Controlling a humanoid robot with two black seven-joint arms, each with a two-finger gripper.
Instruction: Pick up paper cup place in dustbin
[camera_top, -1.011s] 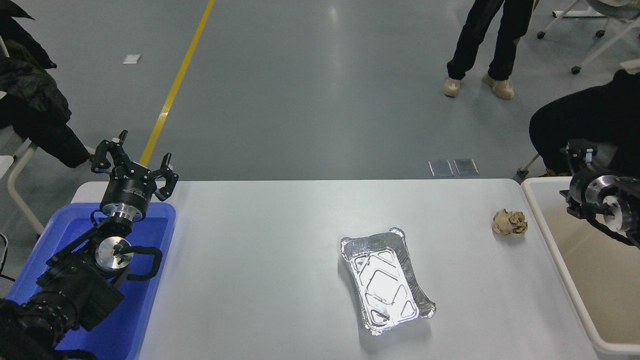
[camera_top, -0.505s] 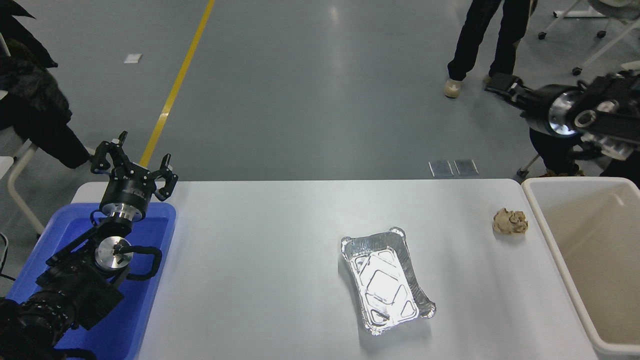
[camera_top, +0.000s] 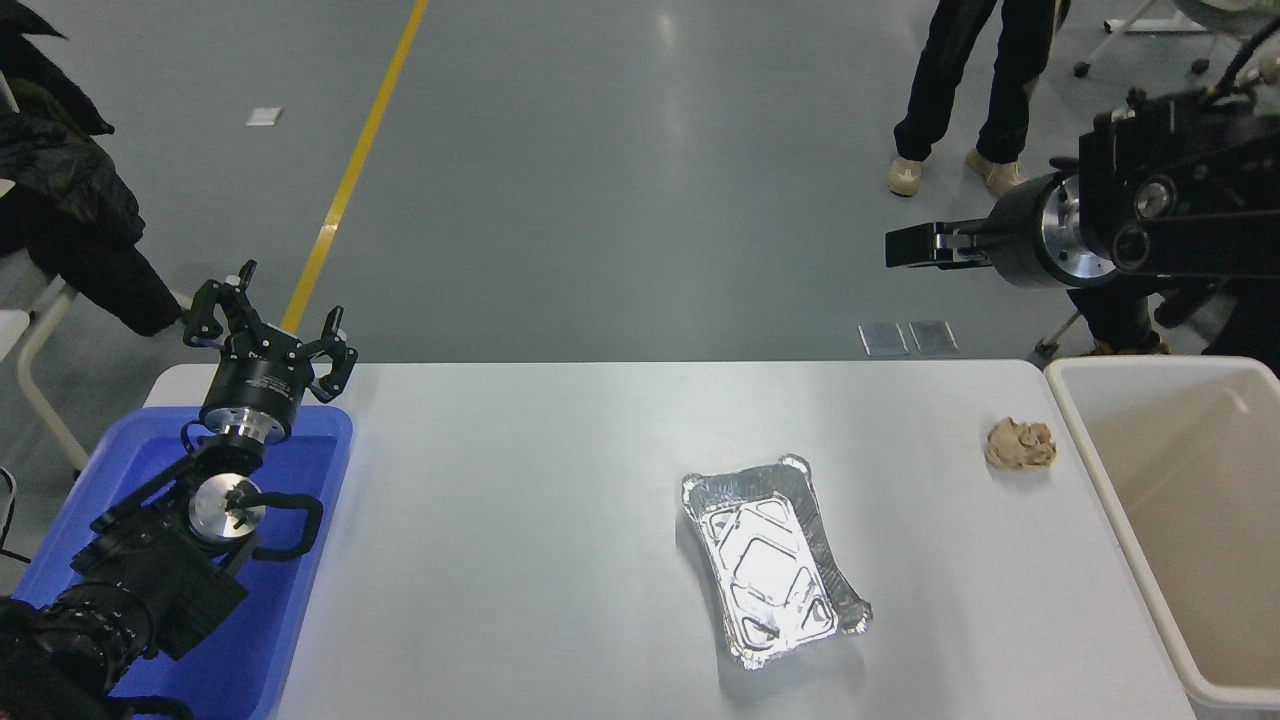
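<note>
No paper cup shows anywhere in the head view. The dustbin (camera_top: 1068, 420), a large off-white bin with a beige inside, stands at the table's right end, and the part of its inside that shows holds nothing I can see. My right gripper (camera_top: 912, 246) is raised high beyond the table's far right corner and points left, above and to the left of the dustbin, with nothing visible in it. My left gripper (camera_top: 268, 322) is open and empty, parked over the blue tray (camera_top: 320, 440) at the lower left.
A rectangular foil tray (camera_top: 770, 560) lies right of the table's centre. A crumpled brown paper ball (camera_top: 1019, 443) lies near the dustbin. A person's legs (camera_top: 960, 90) stand on the floor beyond. A seated person in black (camera_top: 1230, 320) is behind the dustbin.
My right arm rose from low over the dustbin and swung up and to the left. Its gripper now points left above the table's far right corner. The left arm has not moved.
</note>
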